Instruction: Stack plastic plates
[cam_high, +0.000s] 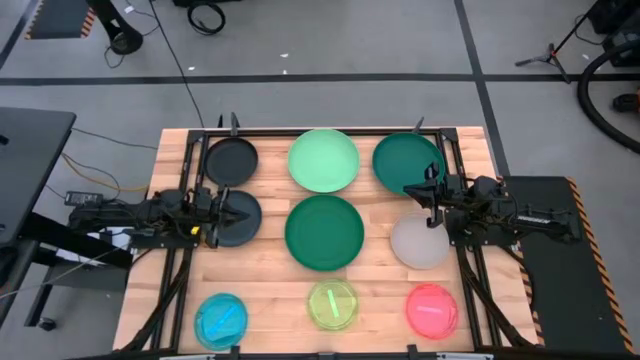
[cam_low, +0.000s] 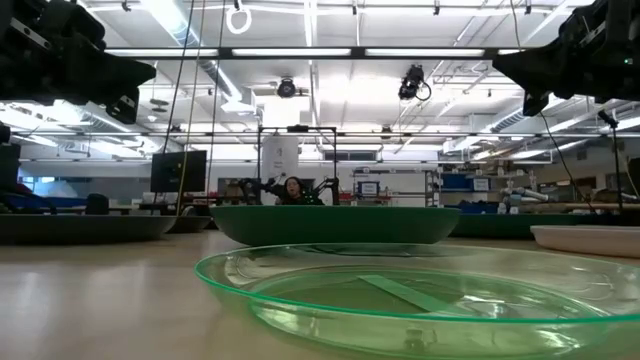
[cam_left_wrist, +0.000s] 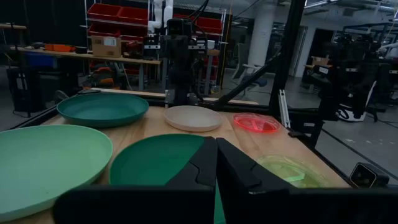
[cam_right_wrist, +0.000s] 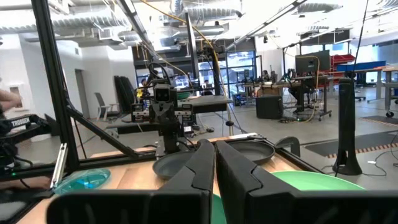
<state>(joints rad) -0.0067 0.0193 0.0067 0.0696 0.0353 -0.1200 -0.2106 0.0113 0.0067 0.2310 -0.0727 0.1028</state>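
Lying unstacked, all nine plates across the wooden table (cam_high: 270, 285).
Covering part of one black-grey plate (cam_high: 240, 222), left gripper (cam_high: 234, 212) pinched closed; overlapping the pale grey plate (cam_high: 420, 244), right gripper (cam_high: 412, 189) likewise closed, holding nothing.

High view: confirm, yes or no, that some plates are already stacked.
No. All nine plates lie singly on the table, for example the mint plate and pink plate, none on another.

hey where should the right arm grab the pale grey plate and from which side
Judging from the high view, take the pale grey round plastic plate by its raised rim on the edge nearest the right pincer. It lies flat on the wooden table, so only the thin lip offers a hold. Come down from above, one finger inside and one outside the rim.
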